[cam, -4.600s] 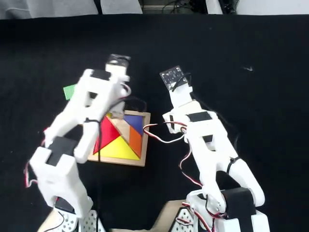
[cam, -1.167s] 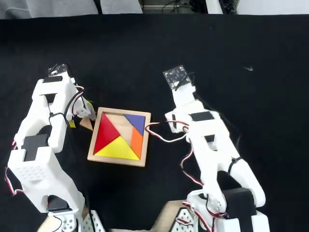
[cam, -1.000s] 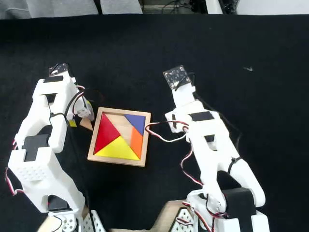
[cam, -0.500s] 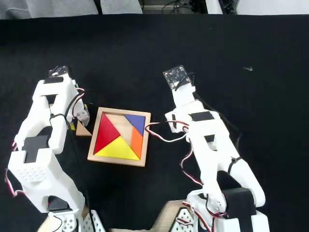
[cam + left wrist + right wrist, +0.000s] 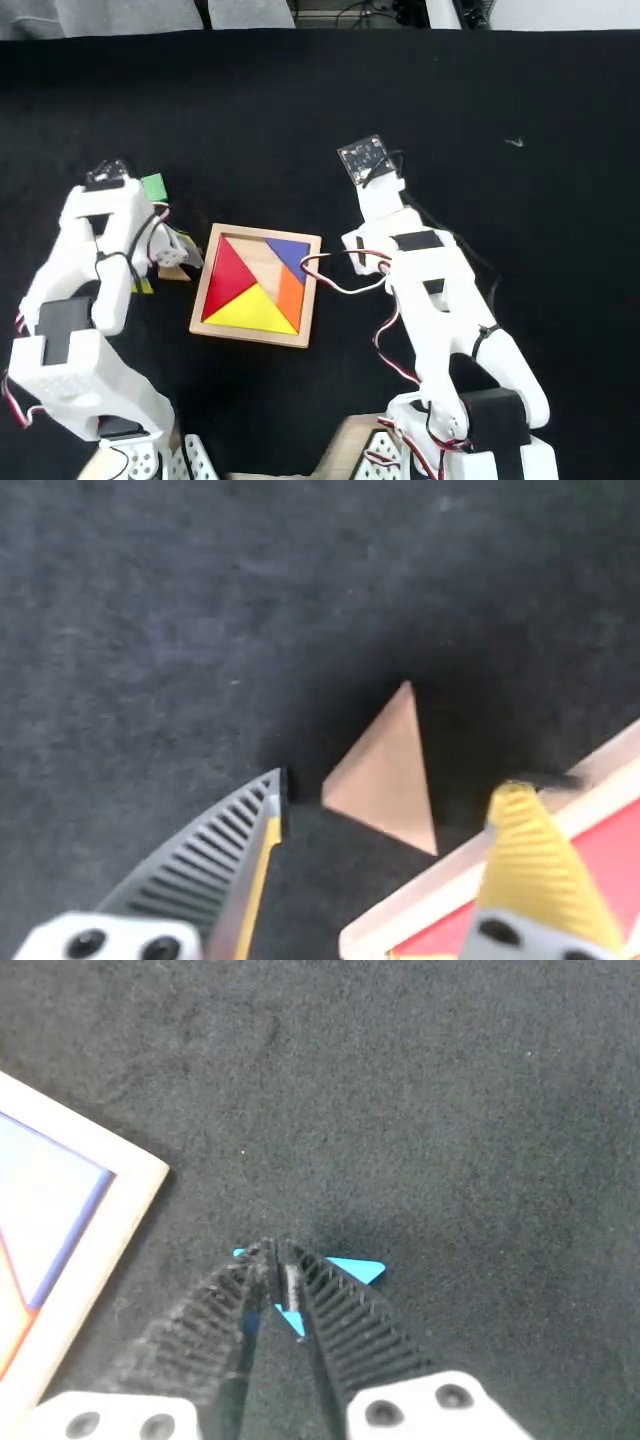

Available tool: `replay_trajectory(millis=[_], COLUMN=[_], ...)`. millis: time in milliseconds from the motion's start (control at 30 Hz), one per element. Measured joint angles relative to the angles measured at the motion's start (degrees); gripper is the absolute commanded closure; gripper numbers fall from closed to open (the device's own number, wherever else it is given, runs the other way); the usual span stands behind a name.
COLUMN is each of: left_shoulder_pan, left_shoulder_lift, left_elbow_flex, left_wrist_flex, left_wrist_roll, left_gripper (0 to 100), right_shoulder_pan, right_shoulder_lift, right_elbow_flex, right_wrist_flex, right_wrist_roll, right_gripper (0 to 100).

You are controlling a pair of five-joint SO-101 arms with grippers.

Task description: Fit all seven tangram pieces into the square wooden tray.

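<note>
My left gripper hangs low over the black worktop with its fingers spread apart, one on either side of a small tan triangle and neither touching it. That triangle lies flat on the cloth just outside the wooden tray, close against the rim on my left side. One of my fingertips is over the tray's edge. From above, the tray sits between my two arms, turned a little out of square. It holds a red triangle and a yellow triangle side by side, a blue piece in the far corner and an orange piece just below the blue one. A patch of bare wood shows between the red and the blue. A green piece lies on the cloth beyond my left arm, well apart from the tray. My right gripper is down at the cloth past the tray's far corner with its fingers drawn together. A light blue piece lies beneath their tips, showing on both sides of them and through the thin slit between them. I cannot tell whether the tips pinch it or merely rest over it.
</note>
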Motion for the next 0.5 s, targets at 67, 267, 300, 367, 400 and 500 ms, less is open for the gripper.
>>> replay_trajectory(millis=[67,267,300,367,400,500], left_shoulder_pan=[0.2,0.8,0.8,0.9,0.9,0.9], left_shoulder_lift=[-0.8,-1.1,-1.2,-1.2,-1.2,-1.2], left_elbow_flex=[1.3,1.3,1.3,1.3,1.3,1.3], left_wrist_flex=[-2.2,-4.1,-4.5,-4.7,-4.9,-5.1], left_wrist_roll=[0.2,0.4,0.5,0.5,0.5,0.5], left_gripper=[75,79,79,79,79,80], right_shoulder_pan=[0.0,0.0,0.0,0.0,0.0,0.0], right_shoulder_lift=[0.0,0.0,0.0,0.0,0.0,0.0], right_elbow_flex=[0.0,0.0,0.0,0.0,0.0,0.0], right_wrist_flex=[0.0,0.0,0.0,0.0,0.0,0.0], right_wrist_roll=[0.0,0.0,0.0,0.0,0.0,0.0], right_gripper=[98.7,98.7,98.7,98.7,98.7,98.7])
